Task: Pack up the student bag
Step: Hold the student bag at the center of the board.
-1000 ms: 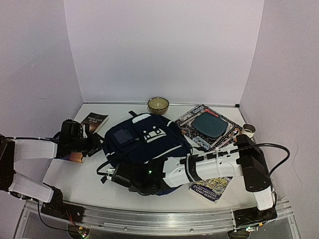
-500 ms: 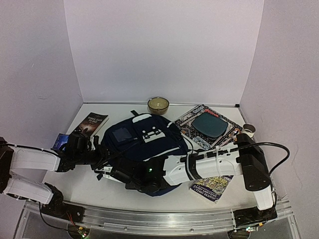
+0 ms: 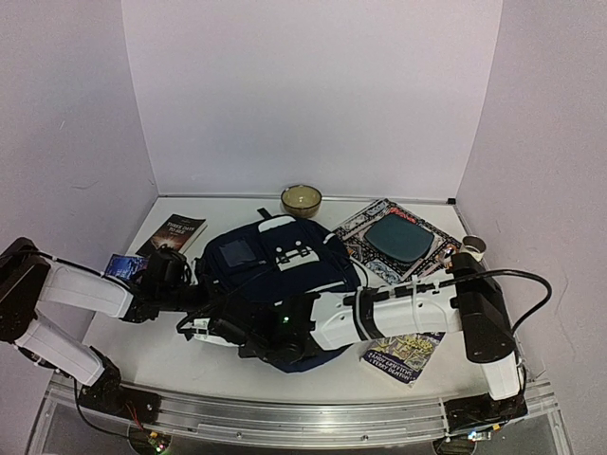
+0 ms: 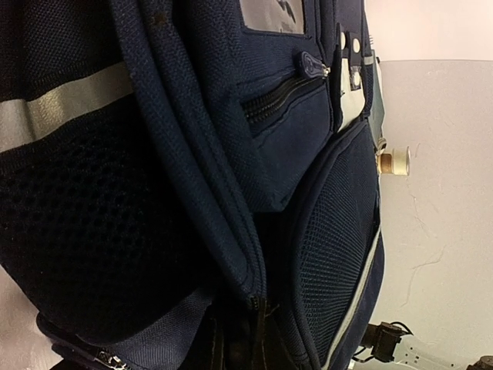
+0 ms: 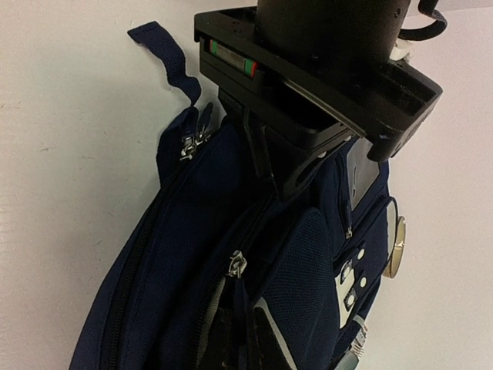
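Note:
The student bag (image 3: 280, 270), navy with white trim, lies in the middle of the table. My left gripper (image 3: 197, 297) is at its left side. In the left wrist view the bag (image 4: 154, 193) fills the frame, and the left gripper (image 4: 258, 339) is shut on the fabric edge beside a zipper seam. My right arm reaches across the bag's front. The right gripper (image 5: 248, 327) is shut on the dark pull strap below a silver zipper slider (image 5: 237, 264). The left gripper's black body (image 5: 308, 77) shows above it, against the bag (image 5: 169, 254).
A black book (image 3: 175, 235) lies at the back left, and a small blue item (image 3: 121, 267) sits by the left arm. A bowl (image 3: 301, 200) stands by the back wall. A magazine with a dark teal pouch (image 3: 398, 237), a small roll (image 3: 473, 247) and another book (image 3: 403, 355) are on the right.
The left arm swung right to the bag's left side and its gripper closed on the fabric edge. The bag's left side rose a little. The right gripper kept its hold.

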You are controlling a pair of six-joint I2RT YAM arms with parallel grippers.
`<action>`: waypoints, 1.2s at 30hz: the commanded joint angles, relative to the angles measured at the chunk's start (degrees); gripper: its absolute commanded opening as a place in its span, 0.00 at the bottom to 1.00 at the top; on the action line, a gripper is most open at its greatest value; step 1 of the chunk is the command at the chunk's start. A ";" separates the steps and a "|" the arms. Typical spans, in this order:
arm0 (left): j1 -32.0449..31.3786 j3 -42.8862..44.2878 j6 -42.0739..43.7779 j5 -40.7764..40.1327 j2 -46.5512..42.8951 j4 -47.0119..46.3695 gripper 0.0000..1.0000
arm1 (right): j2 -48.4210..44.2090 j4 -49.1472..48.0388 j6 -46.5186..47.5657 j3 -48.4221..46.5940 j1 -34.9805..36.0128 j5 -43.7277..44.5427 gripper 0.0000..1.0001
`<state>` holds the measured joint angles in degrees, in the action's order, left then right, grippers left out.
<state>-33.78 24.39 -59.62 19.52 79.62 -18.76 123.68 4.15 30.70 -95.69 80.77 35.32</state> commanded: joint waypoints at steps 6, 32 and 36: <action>8.80 3.39 6.43 1.44 3.39 -1.43 0.00 | -10.78 -1.36 2.47 10.80 1.16 5.01 0.00; 2.58 -4.03 -4.93 -2.69 -4.28 -9.59 0.00 | -13.75 3.27 -46.49 7.54 -2.36 -11.12 0.42; 2.07 -6.88 -8.24 -2.98 -6.91 -14.26 0.00 | -17.26 -0.77 -60.55 13.39 -7.08 -19.99 0.49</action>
<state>-31.38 19.42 -63.02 19.26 76.54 -23.57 112.50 4.98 -10.99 -87.03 78.42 22.92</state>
